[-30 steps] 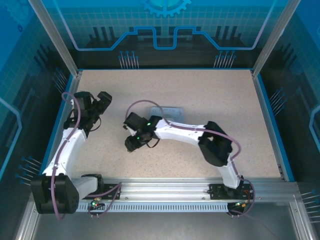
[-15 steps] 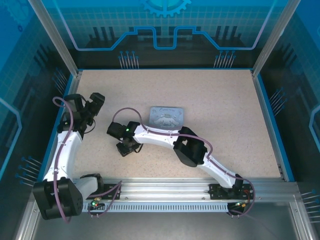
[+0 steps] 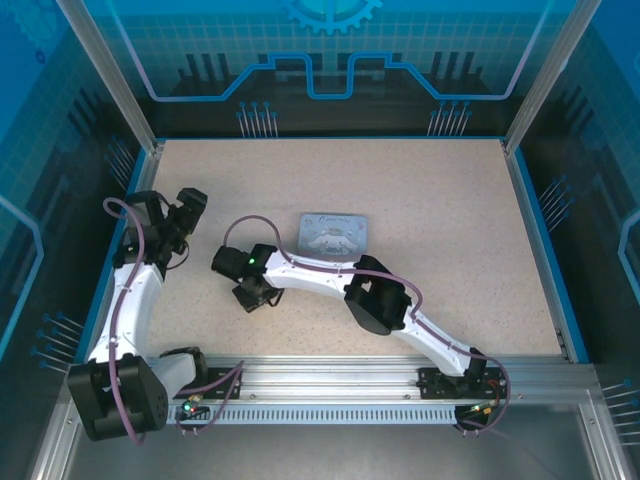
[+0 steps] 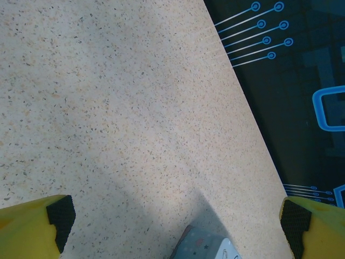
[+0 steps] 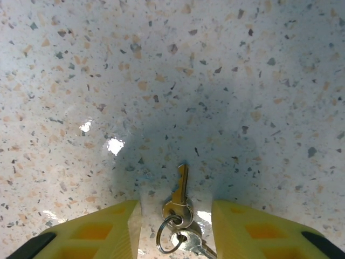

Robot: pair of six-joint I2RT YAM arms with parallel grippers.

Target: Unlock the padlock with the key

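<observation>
- Overhead view: your right arm reaches across to the left of centre, and the right pincer [image 3: 255, 297] is pointed down at the table [image 3: 450, 210], low over its surface. That is where the key lies, though it is too small to make out from up here.
- Overhead view: the left pincer [image 3: 190, 203] sits at the left edge of the frame, well apart from the right one. My guess is that it is parked there to leave the other arm room. The pale tin [image 3: 333, 235] lies flat just above centre, touched by neither arm.
- Left wrist view: the left pincer [image 4: 178, 218] is spread as wide as it goes, its yellow fingers [image 4: 32, 229] in the two bottom corners. There is nothing between them but bare table and a corner of the tin at the bottom edge.
- Right wrist view: the key [image 5: 182, 189] lies flat on the table at bottom centre, with its blade pointing up the frame. Its head is joined to a key ring [image 5: 161, 237] that also carries a second key [image 5: 194, 245].
- Right wrist view: the right pincer [image 5: 175, 210] is partly open, with one yellow finger on each side of the key's head. There is a small gap on both sides, so it has hold of nothing yet. You look lined up to pinch the head, which would leave the blade free.
</observation>
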